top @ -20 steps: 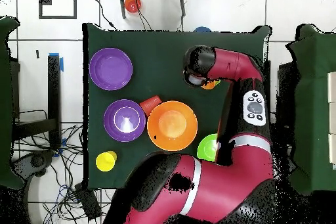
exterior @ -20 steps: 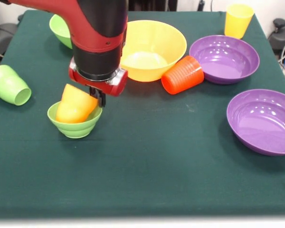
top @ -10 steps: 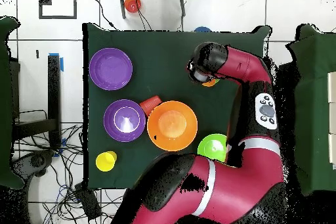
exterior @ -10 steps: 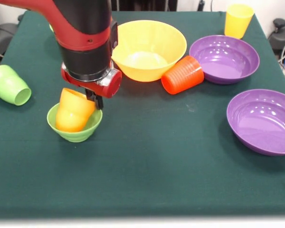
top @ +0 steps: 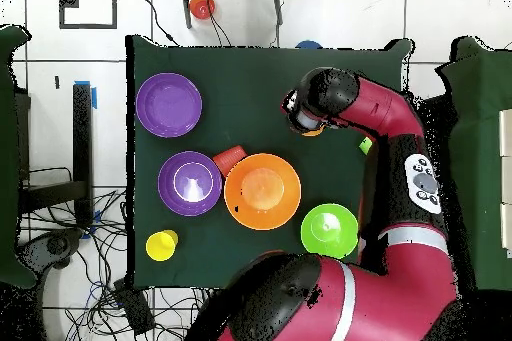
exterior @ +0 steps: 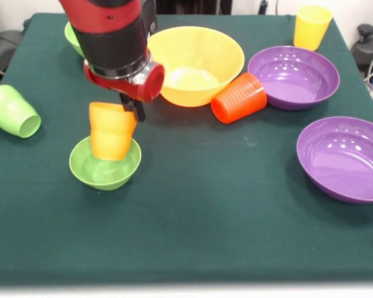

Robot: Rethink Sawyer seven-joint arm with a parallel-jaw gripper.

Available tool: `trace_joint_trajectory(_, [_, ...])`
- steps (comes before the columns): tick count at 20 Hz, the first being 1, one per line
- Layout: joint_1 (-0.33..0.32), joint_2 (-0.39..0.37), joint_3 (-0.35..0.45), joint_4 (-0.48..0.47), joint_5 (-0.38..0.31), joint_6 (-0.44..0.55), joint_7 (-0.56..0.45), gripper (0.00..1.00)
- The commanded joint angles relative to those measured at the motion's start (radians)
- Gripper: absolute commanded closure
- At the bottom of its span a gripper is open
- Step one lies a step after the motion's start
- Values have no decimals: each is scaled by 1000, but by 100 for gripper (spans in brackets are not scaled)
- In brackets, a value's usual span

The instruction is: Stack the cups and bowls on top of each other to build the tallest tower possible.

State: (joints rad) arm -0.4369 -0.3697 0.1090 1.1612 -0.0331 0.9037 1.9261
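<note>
Pincer (exterior: 132, 110) pinching rim of orange cup (exterior: 112, 131), held upright, base-down, over small green bowl (exterior: 105, 165) at left of frame on worktop (exterior: 193, 236). Step in hand, as judged: lifting cup out of bowl. Next calls for raising it clear of the bowl.

front: low oblique, close across table (exterior: 193, 205) | overhead: straight down, farther | shared: green tabletop
</note>
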Motion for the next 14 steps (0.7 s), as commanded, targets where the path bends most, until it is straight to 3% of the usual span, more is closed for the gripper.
trace_joint_trajectory(1, [-11, -34, 127, 102, 27, 8, -59, 100])
trace_joint_trajectory(6, [-14, 4, 130, 49, 13, 11, -68, 100])
trace_joint_trajectory(11, [-9, 77, 108, -84, -13, 107, -75, 100])
trace_joint_trajectory(14, [-9, 70, 101, -66, -25, 115, -91, 100])
